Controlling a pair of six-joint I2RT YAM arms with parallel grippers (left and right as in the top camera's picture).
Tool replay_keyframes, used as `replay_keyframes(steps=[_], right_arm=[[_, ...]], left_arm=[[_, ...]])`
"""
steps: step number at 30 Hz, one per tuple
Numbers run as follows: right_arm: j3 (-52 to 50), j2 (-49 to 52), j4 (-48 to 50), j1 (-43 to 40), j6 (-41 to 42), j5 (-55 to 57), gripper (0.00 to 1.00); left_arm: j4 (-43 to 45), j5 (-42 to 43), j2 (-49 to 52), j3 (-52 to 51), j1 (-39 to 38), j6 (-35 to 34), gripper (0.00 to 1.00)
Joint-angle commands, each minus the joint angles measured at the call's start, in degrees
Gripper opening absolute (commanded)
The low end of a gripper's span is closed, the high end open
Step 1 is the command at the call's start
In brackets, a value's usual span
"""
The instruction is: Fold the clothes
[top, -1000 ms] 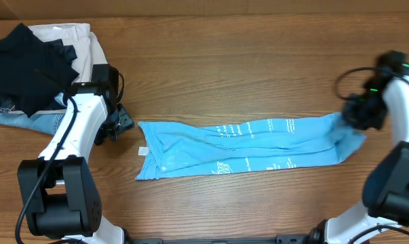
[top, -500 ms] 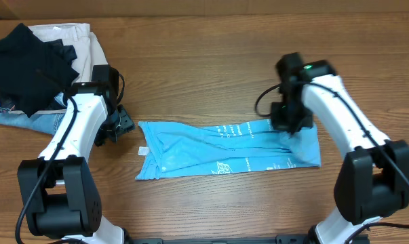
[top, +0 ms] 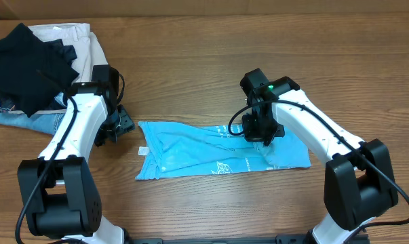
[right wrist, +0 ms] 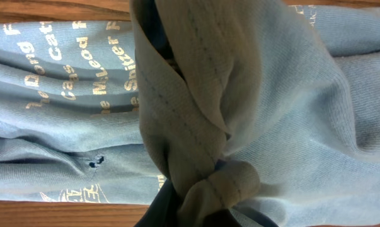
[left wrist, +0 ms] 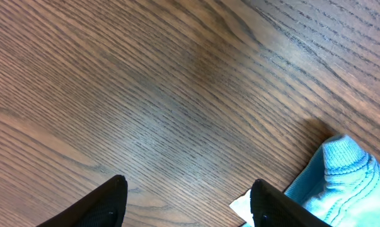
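- Clothing to be folded is amounting to one piece: a sky-blue T-shirt (top: 190,154) that is lying as a long strip across the middle of the wooden bench (top: 211,68), its rows of pale lettering facing up.
- Two arms are reaching over the bench, one hand each.
- The right hand (top: 260,130) is clamping together on a bunched fold of the T-shirt's right end and is holding it above the strip, right of the middle; the wrist view is showing the gathered fabric (right wrist: 196,126) filling the grip.
- The left hand (top: 116,124) is hovering over bare wood just beside the shirt's left end, its two fingers (left wrist: 108,202) standing apart and gripping nothing.
- One pile of three other garments is sitting at the far left corner: a black garment (top: 24,61), beige trousers (top: 89,44) and blue denim (top: 28,120).
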Motion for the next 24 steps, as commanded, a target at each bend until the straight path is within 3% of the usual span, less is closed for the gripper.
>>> replay_keyframes(steps=[1,4,15,24], right_arm=[[-0.2,0.2,0.3,0.2,0.9,-2.0,0.13],[-0.2,0.2,0.1,0.2,0.7,-2.6,0.23],[2.1,-5.6,0.6,0.1,4.7,11.2,0.23],[0.4,-6.7,0.8,-3.0,4.8,12.0,0.29]], left_arm=[[0.0,0.2,0.4,1.2,0.2,1.1,0.66],[0.1,0.2,0.4,1.2,0.2,1.1,0.66],[0.2,0.2,0.4,1.2,0.2,1.4,0.66],[0.1,0.2,0.4,1.2,0.2,1.4,0.66]])
